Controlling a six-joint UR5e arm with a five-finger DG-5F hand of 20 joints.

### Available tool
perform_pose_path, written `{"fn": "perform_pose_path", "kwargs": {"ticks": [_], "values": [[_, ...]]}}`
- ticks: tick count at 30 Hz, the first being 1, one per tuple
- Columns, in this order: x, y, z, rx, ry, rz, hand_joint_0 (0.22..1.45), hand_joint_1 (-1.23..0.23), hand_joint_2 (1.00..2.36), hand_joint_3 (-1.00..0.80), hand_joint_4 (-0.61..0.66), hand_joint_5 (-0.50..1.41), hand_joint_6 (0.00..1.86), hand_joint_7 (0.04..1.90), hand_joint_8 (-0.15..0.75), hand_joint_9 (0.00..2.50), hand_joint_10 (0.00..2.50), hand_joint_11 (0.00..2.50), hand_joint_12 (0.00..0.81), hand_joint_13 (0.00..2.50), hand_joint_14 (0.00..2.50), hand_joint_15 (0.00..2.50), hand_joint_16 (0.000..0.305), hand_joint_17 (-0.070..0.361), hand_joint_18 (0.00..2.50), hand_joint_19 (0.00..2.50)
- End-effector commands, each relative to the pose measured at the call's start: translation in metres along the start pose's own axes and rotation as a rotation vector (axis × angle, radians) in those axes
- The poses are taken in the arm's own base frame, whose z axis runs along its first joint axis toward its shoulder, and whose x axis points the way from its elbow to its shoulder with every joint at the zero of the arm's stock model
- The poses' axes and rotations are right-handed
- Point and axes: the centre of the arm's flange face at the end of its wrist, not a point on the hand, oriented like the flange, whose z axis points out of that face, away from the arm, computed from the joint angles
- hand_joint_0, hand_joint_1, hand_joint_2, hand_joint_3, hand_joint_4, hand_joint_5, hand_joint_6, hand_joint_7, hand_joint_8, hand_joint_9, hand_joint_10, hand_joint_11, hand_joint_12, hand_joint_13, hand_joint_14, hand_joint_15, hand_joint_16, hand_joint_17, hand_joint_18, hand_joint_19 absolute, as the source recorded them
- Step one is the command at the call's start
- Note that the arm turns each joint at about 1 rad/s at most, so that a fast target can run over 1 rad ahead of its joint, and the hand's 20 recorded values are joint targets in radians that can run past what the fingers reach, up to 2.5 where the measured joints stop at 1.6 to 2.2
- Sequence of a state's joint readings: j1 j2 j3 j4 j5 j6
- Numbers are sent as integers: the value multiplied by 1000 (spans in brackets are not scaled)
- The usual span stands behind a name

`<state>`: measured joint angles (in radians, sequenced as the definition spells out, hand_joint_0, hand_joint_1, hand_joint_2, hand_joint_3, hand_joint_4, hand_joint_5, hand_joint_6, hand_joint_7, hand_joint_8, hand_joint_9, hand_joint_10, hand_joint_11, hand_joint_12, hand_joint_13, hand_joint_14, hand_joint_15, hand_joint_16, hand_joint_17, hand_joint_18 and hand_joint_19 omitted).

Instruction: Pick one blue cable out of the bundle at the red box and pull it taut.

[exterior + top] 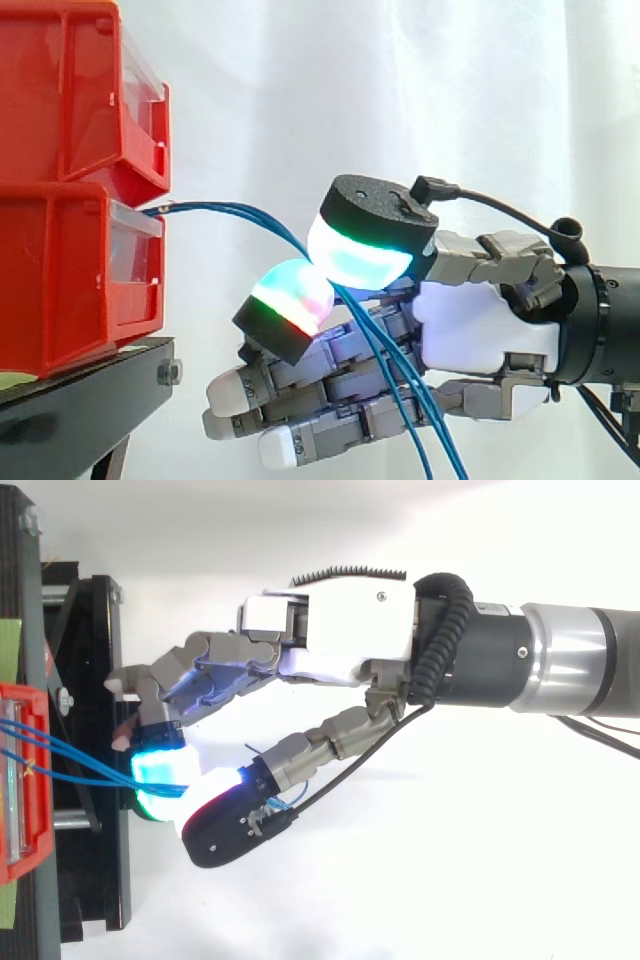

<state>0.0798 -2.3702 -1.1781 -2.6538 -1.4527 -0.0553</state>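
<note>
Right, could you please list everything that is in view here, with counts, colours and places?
Bins: two, red, stacked at the left on the stand.
Stand: one, black, under the bins.
Cables: several, blue, running from the bins to the hand, then hanging down.
Curtain: one, white, behind everything.
Hand: one, white and grey, right of the bins, two glowing pads pinching the cables.
Arm: one, grey and black, coming in from the right.

The side view looks level across the work from close by, stacked red plastic bins (70, 200) at left. The top view looks straight down, equally near. Both share the bins, thin blue cables (225, 208) and the hand (470, 330).
</note>
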Motion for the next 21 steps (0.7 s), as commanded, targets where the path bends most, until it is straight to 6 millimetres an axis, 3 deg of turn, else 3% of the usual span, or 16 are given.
{"fn": "perform_pose_path", "kwargs": {"ticks": [1, 10, 14, 16, 17, 21], "values": [[0, 0, 0, 0, 0, 0, 627, -881, 1021, -131, 123, -140, 868, 1068, 317, 652, 5, 198, 379, 327, 0, 0, 58, 129, 387, 93], [0, -1, 0, 1, 0, 0, 703, -951, 1017, -239, 99, -159, 881, 1074, 307, 606, 4, 188, 377, 298, 0, 0, 58, 131, 380, 49], [0, 0, 0, 0, 0, 0, 736, -973, 1011, -350, 93, -170, 881, 1007, 303, 574, 5, 184, 378, 269, 0, 0, 59, 133, 356, 23], [0, 1, 0, -2, 0, 2, 740, -956, 1002, -471, 149, -174, 877, 931, 300, 567, 5, 181, 378, 266, 0, 0, 59, 133, 351, 35], [0, 0, 0, 0, 0, 0, 690, -920, 1000, -500, 214, -171, 867, 944, 299, 565, 4, 181, 378, 264, 0, 0, 59, 133, 350, 50], [0, 1, 1, -5, 0, 1, 570, -806, 1000, -500, 223, -167, 860, 936, 306, 579, 5, 182, 385, 272, 0, 0, 60, 135, 350, 78]]}}
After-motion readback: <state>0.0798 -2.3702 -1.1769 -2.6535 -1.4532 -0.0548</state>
